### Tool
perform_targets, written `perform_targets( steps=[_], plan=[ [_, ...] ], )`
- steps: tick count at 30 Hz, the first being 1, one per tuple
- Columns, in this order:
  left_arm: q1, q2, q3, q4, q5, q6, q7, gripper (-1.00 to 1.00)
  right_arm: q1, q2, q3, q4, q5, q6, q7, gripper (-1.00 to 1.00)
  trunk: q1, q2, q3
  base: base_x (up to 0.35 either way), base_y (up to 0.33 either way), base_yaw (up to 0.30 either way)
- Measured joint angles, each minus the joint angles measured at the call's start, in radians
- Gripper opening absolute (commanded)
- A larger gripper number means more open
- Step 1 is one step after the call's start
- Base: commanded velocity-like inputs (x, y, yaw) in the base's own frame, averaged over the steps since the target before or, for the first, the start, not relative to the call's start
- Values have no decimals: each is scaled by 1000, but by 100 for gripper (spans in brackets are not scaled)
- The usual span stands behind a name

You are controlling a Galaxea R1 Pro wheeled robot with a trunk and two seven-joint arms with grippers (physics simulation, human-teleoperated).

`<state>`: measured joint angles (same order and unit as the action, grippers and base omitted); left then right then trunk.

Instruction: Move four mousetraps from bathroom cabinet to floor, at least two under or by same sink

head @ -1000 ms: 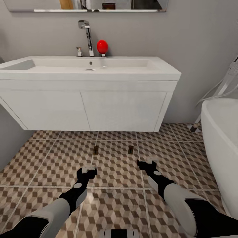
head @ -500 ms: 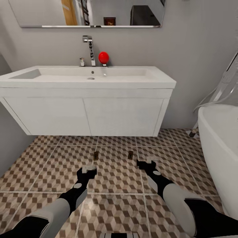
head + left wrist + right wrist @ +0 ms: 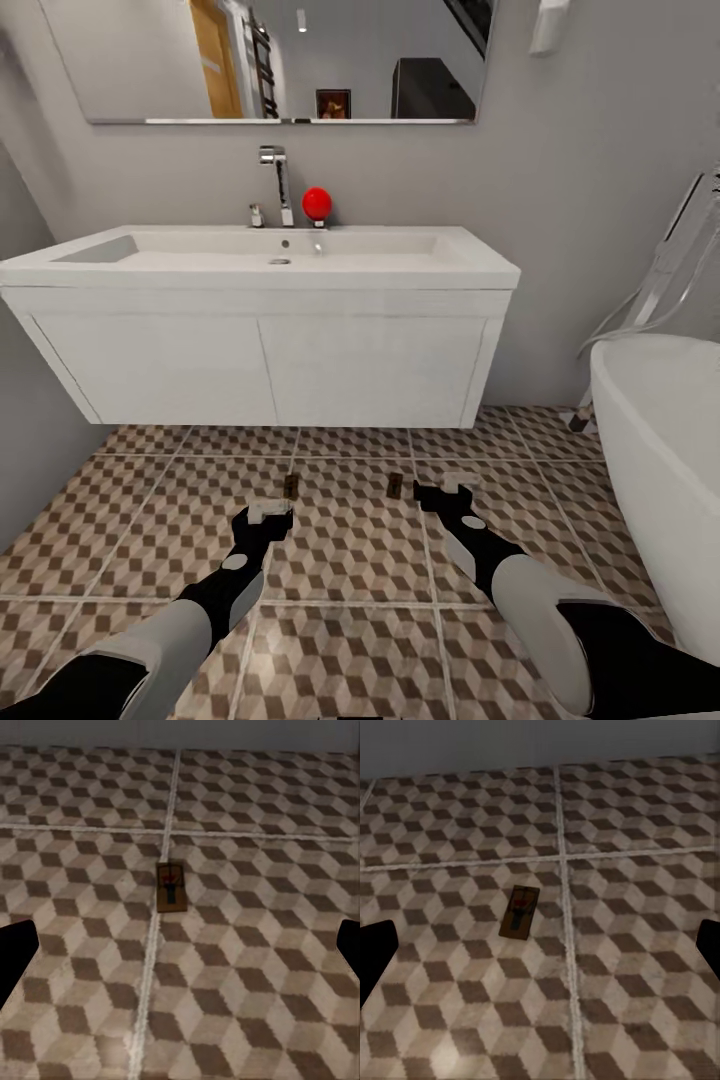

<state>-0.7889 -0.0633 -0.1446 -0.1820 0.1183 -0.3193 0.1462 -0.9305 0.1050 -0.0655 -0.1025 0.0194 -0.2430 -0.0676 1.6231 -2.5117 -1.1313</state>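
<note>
Two mousetraps lie flat on the bathroom floor (image 3: 350,560) in front of the white wall-hung bathroom sink (image 3: 260,300): one mousetrap (image 3: 291,486) on the left, another mousetrap (image 3: 395,486) on the right. The left wrist view has the left mousetrap (image 3: 171,887) ahead on the tiles; the right wrist view has the right mousetrap (image 3: 518,913). My left gripper (image 3: 265,514) hovers just behind the left trap, open and empty. My right gripper (image 3: 445,494) is open beside the right trap, holding nothing. The cabinet is out of view.
A white bathtub (image 3: 660,450) stands at the right, with a shower hose (image 3: 650,300) on the wall above it. On the sink sit a metal tap (image 3: 280,185) and a red ball (image 3: 317,202). A mirror (image 3: 280,60) hangs above. A grey wall (image 3: 25,440) closes the left side.
The head view has tilted up and drawn back: the sink sits lower in the picture and more of the mirror shows. Both traps hold their places on the floor.
</note>
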Motion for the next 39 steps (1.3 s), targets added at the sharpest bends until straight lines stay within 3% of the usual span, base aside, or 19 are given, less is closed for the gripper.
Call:
perform_targets(
  steps=[39],
  plan=[
    [0,0,1,0,2,-2,0,100,0,0,0,-3,0,0,-22,100,-18,9,151,0,0,0]
  ],
)
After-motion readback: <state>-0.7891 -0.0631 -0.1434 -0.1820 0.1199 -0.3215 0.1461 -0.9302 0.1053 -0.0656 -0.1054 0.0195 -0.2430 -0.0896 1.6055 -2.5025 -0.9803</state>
